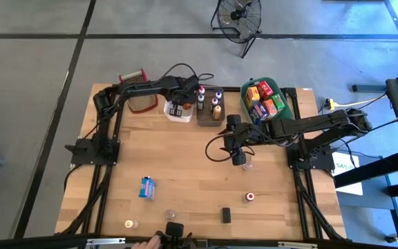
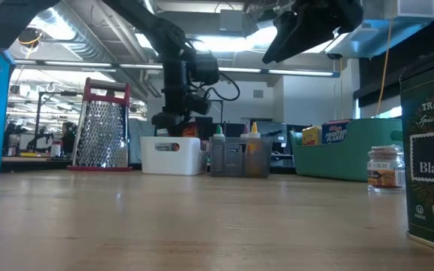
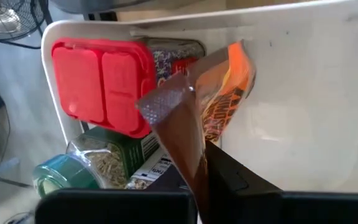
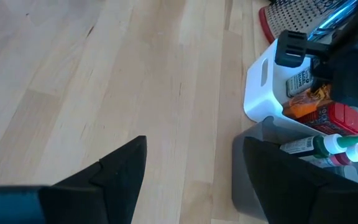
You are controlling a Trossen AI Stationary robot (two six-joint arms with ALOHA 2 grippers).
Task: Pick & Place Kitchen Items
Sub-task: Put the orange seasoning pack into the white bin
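My left gripper (image 1: 179, 105) hung over the white bin (image 1: 168, 111) at the far side of the table, its fingers pinched shut on an orange snack packet (image 3: 225, 93), which dangled just above the things already in that bin: a red-lidded container (image 3: 101, 84) and a green-capped jar (image 3: 64, 174). My right gripper (image 1: 239, 155) hovered over mid-table with its jaws spread and nothing between them, a small clear jar (image 1: 248, 164) just beside it.

I judged the sorting partly done. The green bin (image 1: 287, 102) at far right held several red, orange and blue boxes, too crowded to count, and the grey bin (image 1: 205, 119) held five squeeze bottles (image 1: 215, 104).

Still loose on the table I counted six things: the clear jar, a blue box (image 1: 146, 187) at near left, a red-capped jar (image 1: 249, 197), a dark tin (image 1: 225, 214), a yellow-capped jar (image 1: 128, 224) and a pale-capped one (image 1: 169, 215) along the near edge. A grater (image 1: 134, 75) lay at far left.
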